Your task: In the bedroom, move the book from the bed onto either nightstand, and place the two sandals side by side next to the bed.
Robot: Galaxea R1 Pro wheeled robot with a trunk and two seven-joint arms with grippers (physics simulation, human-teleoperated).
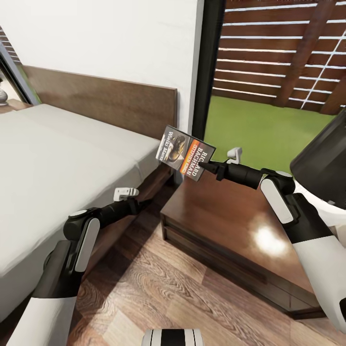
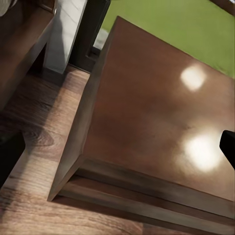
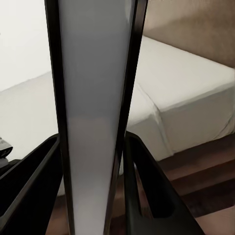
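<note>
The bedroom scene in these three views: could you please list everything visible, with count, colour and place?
book: one, grey cover with orange band, held in the air above the nightstand's far edge
nightstand: one, glossy reddish-brown, right of the bed
bed: one, pale grey mattress, dark brown headboard, left
floor: brown wood planks
lawn: green, behind the glass, before a brown slat fence
left pincer: black-fingered, beside the bed frame
right pincer: clamping the book edge-on

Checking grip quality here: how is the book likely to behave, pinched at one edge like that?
The book is thin, held at its lower edge by the right gripper, yet stands unbent: probably stiff and light. Tilted above the nightstand, it may pivot if the grip loosens.
</note>
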